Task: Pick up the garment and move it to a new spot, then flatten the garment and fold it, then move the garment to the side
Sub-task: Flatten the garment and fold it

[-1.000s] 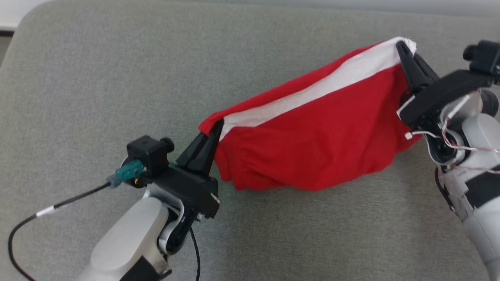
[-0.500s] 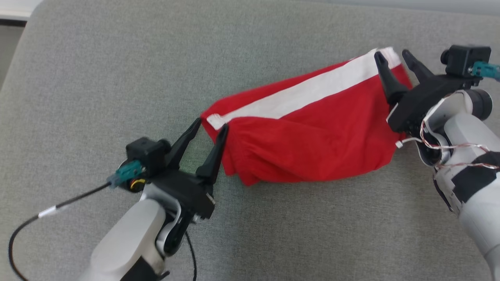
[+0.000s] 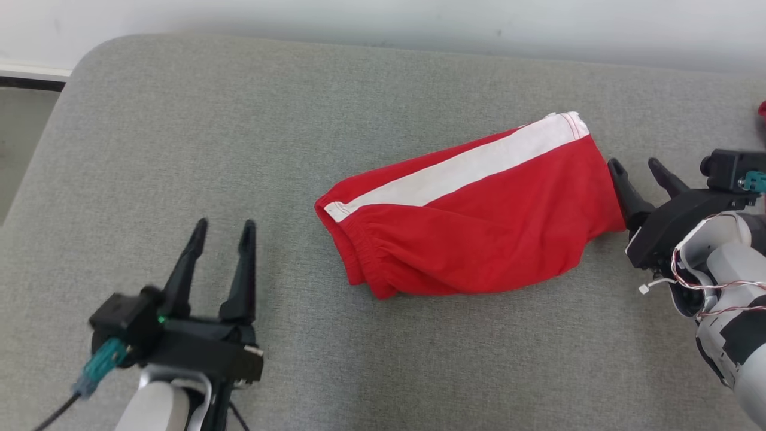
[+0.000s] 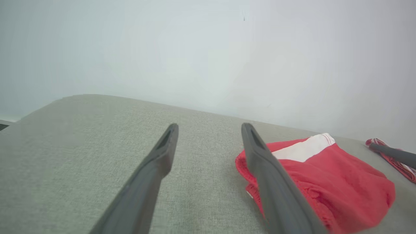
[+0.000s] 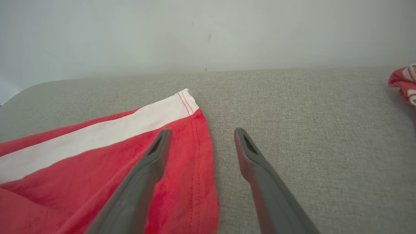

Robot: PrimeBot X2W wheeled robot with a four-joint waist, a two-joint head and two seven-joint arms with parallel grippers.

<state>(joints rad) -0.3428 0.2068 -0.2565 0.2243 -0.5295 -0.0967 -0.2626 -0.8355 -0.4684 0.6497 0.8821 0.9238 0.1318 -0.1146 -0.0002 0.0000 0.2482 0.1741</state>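
Observation:
The garment (image 3: 473,221) is a pair of red shorts with a white side stripe, lying folded and slanted on the grey cushion, free of both grippers. My left gripper (image 3: 222,225) stands open well to its left, nothing between its fingers; the left wrist view has the garment (image 4: 328,178) to the right of the open left gripper (image 4: 209,126). My right gripper (image 3: 634,161) is open just off the garment's right hem. In the right wrist view the hem of the garment (image 5: 188,182) shows between the two fingers of the open right gripper (image 5: 201,130).
The grey cushion (image 3: 239,120) meets a pale wall at the back; its rounded left corner and edge drop off at the far left. Another red and white piece of cloth (image 5: 404,83) lies at the far right.
Both grippers have opened and let go of the garment, which now lies on the cushion. The left arm has drawn back down and left, the right arm back to the right. The camera has shifted.

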